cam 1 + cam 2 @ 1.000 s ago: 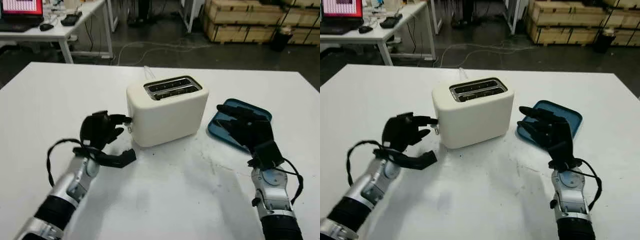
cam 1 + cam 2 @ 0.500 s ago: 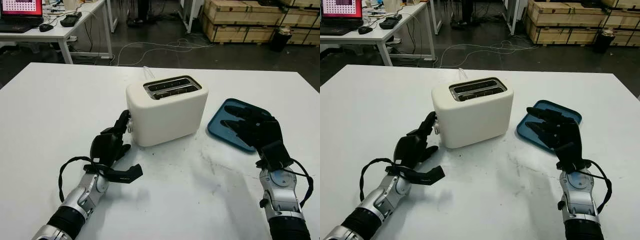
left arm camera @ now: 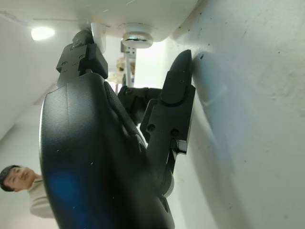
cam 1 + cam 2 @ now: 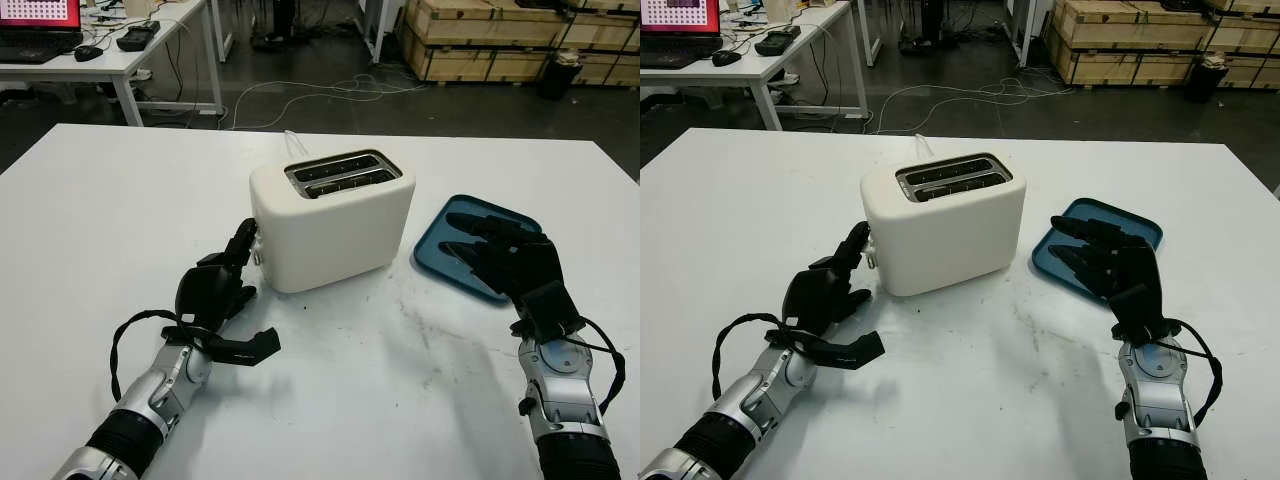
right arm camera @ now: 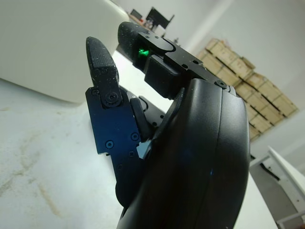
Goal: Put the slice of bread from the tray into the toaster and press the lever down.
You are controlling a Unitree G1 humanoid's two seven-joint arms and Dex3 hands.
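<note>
A cream two-slot toaster stands at the middle of the white table. Its slots look dark, and I cannot make out what is inside them. My left hand is low at the toaster's left end, open, its fingertips up against the small lever. The wrist view shows a fingertip beside a round knob on the toaster's wall. To the right lies a blue tray, partly hidden by my right hand, which is open above it.
Beyond the table's far edge there are a desk with a laptop, floor cables and stacked wooden crates. A person appears in the left wrist view. The table in front of the toaster is bare.
My left hand has dropped from lever height to low beside the toaster's left end, fingers still at the lever. My right hand has drawn slightly back over the tray.
</note>
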